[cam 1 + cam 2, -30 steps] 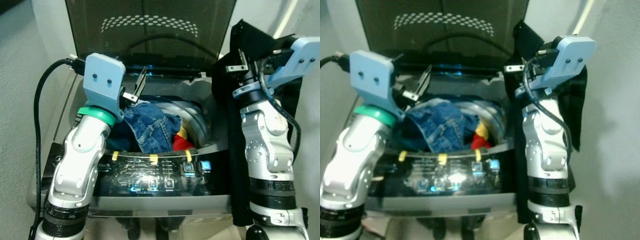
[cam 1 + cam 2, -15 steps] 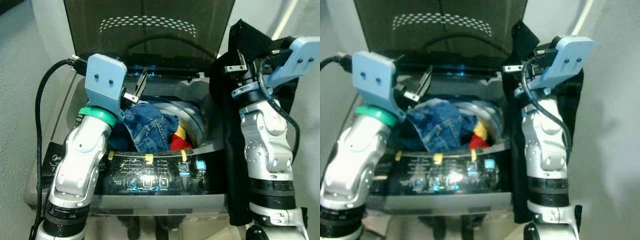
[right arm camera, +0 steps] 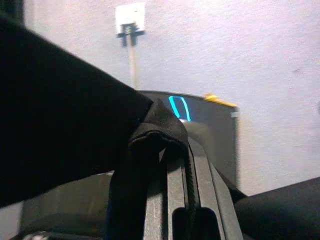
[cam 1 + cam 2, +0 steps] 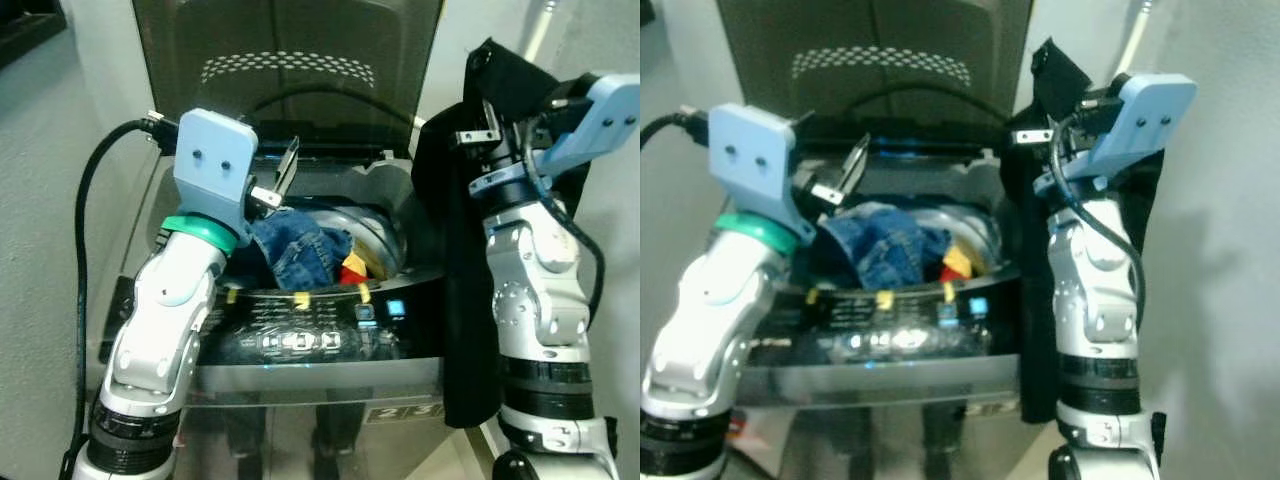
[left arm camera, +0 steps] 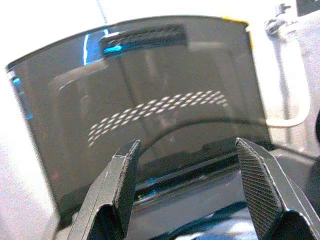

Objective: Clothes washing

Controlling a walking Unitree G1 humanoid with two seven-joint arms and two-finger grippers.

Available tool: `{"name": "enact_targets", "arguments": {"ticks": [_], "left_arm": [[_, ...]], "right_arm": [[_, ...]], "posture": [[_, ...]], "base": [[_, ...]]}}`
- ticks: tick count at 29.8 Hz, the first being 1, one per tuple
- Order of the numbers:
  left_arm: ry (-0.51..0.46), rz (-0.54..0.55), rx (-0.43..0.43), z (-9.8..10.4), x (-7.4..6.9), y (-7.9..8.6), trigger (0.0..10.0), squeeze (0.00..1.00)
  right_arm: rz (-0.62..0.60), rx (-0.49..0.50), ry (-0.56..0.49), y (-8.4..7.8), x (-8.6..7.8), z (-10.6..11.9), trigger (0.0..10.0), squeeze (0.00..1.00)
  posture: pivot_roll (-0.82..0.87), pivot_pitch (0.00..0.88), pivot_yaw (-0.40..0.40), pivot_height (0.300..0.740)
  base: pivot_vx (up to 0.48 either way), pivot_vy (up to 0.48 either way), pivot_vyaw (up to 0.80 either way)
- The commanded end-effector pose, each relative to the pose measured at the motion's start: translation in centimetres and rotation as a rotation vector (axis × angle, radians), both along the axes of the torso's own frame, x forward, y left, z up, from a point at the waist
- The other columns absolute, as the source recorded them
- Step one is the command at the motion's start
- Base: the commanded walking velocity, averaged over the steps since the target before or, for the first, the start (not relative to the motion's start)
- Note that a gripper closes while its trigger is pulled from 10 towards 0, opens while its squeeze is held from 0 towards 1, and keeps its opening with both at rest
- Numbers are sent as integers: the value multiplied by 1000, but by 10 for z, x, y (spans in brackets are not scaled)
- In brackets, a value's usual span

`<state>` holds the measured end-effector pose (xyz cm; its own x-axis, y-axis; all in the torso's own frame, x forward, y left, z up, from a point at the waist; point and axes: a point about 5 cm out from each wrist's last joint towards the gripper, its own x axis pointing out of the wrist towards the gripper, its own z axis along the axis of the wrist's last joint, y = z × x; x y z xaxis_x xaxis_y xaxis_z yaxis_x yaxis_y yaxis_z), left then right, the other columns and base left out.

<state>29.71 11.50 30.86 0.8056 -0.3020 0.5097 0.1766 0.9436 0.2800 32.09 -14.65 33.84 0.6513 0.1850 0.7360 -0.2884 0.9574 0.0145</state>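
A top-loading washing machine (image 4: pixel 300 340) stands before me with its dark lid (image 4: pixel 290 60) raised. Blue jeans (image 4: pixel 300 250) and a red and yellow garment (image 4: pixel 352 268) lie heaped in the drum. My left gripper (image 4: pixel 288 160) is held open above the drum's back left, pointing at the lid, with nothing between its fingers (image 5: pixel 125 170). My right gripper (image 4: pixel 480 135) is raised at the machine's right side, shut on a black garment (image 4: pixel 465 300). That garment hangs down along the machine's right front corner and bunches over the fingers (image 3: pixel 175 165).
A lit control panel (image 4: pixel 310 338) runs along the machine's front edge. A thick black cable (image 4: pixel 85 230) loops by my left arm. Pale walls close in on both sides, with a white cord (image 4: pixel 535 25) and a socket (image 3: pixel 129 17) on the right.
The whole picture has shifted: the machine now sits higher in view and its front face shows. Both grippers hold as before, the left open, the right still on the black garment.
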Motion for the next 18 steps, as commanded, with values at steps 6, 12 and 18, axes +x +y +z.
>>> {"name": "enact_targets", "arguments": {"ticks": [6,12,18], "left_arm": [[3,2,11,-1,1,-1,10000,0],[63,-188,5,-2,-7,-1,10000,0],[150,-432,41,-5,-21,11,10000,0]], "right_arm": [[4,-1,-27,0,-3,4,10000,0],[54,-71,-33,5,-4,5,10000,0],[203,-131,-106,18,-13,25,10000,0]], "posture": [[63,54,4,740],[61,56,5,740],[54,57,19,740]], "base": [[0,0,0],[0,0,0],[0,0,0]]}}
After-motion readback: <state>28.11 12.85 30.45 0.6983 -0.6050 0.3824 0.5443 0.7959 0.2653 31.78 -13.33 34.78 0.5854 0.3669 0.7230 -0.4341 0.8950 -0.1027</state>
